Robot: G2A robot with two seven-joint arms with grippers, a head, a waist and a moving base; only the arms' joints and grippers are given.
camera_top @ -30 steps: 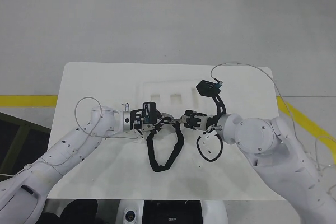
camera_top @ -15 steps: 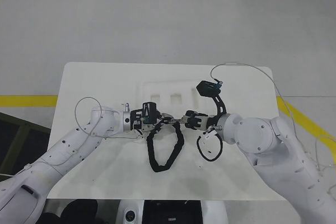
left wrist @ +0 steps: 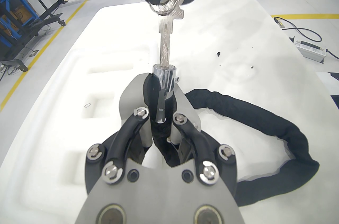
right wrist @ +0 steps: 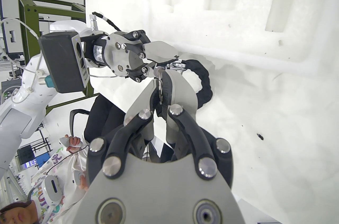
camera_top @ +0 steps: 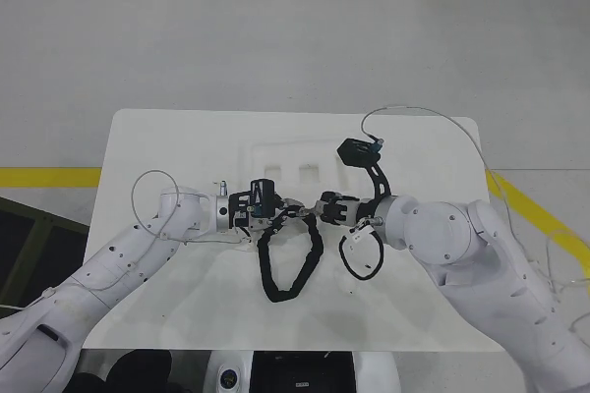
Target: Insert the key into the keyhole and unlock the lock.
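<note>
The white, foam-like table (camera_top: pixel 157 147) has rectangular recesses moulded into it. The lock's fabric-sleeved black loop (camera_top: pixel 263 265) lies near its middle. The left gripper (left wrist: pixel 161 92) pinches tight on the lock's round chrome cylinder (left wrist: pixel 164 77). The right gripper (right wrist: pixel 161 87) clamps the dimpled bow of the flat silver key (left wrist: pixel 166 42), whose tip sits in the keyhole with most of the blade bare.

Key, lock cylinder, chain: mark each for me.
key (left wrist: pixel 165 42): left wrist view, middle of the blade.
lock cylinder (left wrist: pixel 164 78): left wrist view, side of the chrome barrel.
chain (left wrist: pixel 299 145): left wrist view, black sleeve at the far bend.
</note>
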